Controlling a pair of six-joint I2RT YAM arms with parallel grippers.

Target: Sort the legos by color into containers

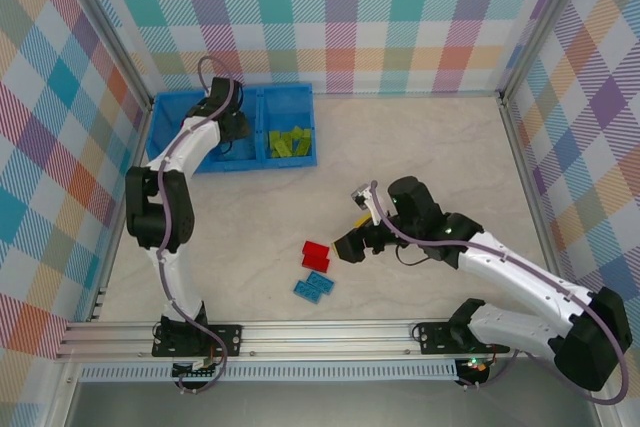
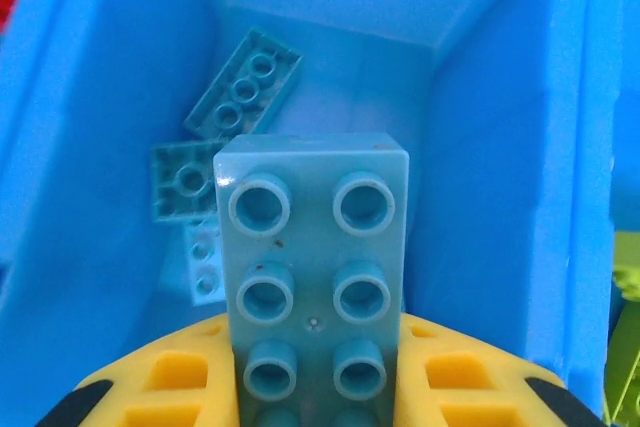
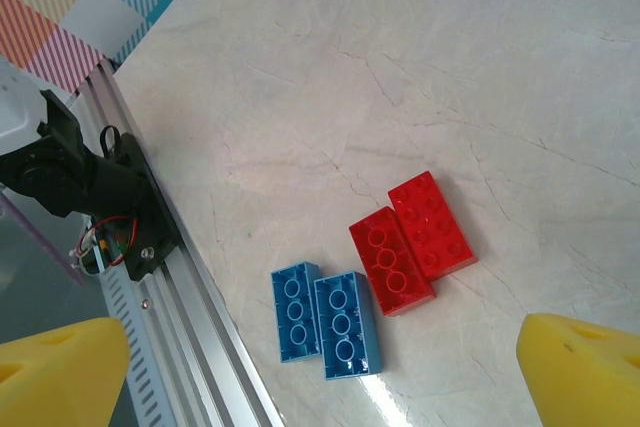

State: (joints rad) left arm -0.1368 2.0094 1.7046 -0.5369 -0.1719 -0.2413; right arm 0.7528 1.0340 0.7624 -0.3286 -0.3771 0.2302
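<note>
Light-blue brick (image 2: 312, 267), pinched in the left gripper (image 2: 315, 397), hangs over the middle bin (image 2: 500, 197), other blue bricks (image 2: 240, 97) at 10 o'clock; release low, away from walls. Right gripper (image 3: 320, 367) gapes empty above loose red bricks (image 3: 412, 240).

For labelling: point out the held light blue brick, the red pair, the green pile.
held light blue brick (image 2: 312, 267): left wrist view, studded face.
red pair (image 3: 392, 260): right wrist view, left brick's top.
green pile (image 1: 291, 141): top external view, its middle.

Left end effector (image 2: 318, 387) apparently clamped; right end effector (image 3: 320, 367) spread wide.
</note>
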